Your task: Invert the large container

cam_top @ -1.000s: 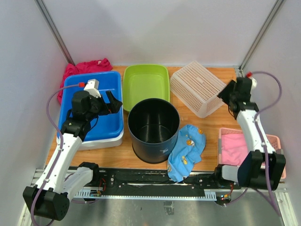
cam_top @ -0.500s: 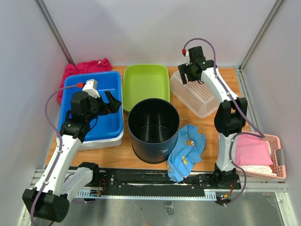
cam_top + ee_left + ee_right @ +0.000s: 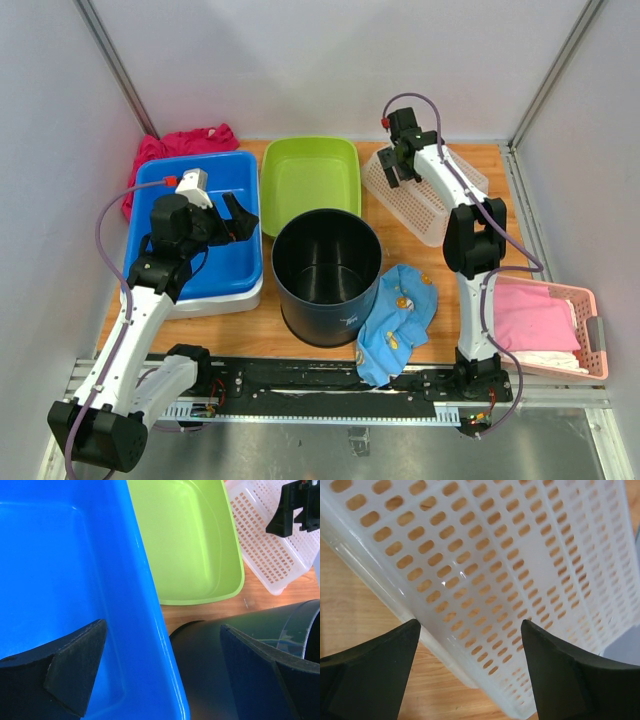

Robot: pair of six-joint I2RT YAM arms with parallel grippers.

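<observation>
Container: large container [image 3: 327, 272] stood upright, centre frame, mouth up.
Left hand [image 3: 240, 217]: you held it spread near the container's left rim, seemingly to grip.
Right hand [image 3: 395, 170]: spread above white basket [image 3: 432, 208], upper right.

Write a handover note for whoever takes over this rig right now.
Left gripper: open, empty, at the blue bin's rim, next to the black bucket.
Right gripper: open, empty, over the white basket at the back right.
Bucket: upright, mouth up, mid-table, nothing holding it.
Done: nothing yet.
Left: grasp the bucket and turn it upside down.
</observation>
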